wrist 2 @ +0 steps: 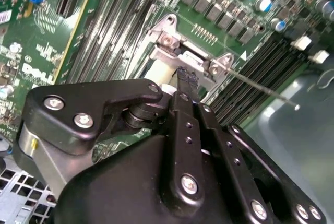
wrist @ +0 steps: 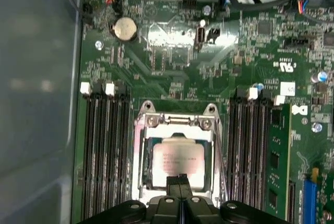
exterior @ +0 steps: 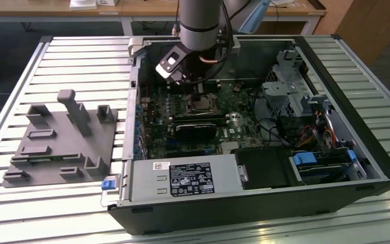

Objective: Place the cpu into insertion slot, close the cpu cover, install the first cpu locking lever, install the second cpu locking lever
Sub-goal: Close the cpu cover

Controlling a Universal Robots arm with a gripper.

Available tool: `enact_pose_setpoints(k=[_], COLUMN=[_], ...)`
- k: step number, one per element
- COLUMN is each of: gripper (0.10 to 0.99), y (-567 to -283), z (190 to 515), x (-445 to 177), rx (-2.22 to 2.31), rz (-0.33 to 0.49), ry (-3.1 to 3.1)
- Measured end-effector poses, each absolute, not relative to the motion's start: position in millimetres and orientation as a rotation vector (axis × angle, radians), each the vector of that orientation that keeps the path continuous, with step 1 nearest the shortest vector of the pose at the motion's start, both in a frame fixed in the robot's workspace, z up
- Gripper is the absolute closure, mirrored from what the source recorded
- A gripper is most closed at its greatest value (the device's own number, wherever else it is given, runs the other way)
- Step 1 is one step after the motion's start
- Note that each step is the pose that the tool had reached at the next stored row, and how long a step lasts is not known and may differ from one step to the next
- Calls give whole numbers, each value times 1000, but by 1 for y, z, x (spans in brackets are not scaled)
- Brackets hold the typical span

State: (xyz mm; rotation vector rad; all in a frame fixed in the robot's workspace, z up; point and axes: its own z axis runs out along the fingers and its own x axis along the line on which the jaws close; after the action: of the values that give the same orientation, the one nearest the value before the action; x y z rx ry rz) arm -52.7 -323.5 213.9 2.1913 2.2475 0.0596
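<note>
Cpu directly beneath the closed pincer.

Arm upright, extended downward; tool pointing down, fingers pressed together.

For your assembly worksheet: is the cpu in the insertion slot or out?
In. In the first wrist view the cpu lies flat inside the insertion slot, its silver face framed by the cpu cover.

Pale cpu lies flat, framed by the lowered silvery cpu cover.
</note>
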Motion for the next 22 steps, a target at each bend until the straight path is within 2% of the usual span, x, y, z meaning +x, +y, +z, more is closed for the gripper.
enact_pose_setpoints(k=[22], gripper=[980], y=[-324], z=[200], x=[-56], rx=[2191], rz=[58], ry=[2248])
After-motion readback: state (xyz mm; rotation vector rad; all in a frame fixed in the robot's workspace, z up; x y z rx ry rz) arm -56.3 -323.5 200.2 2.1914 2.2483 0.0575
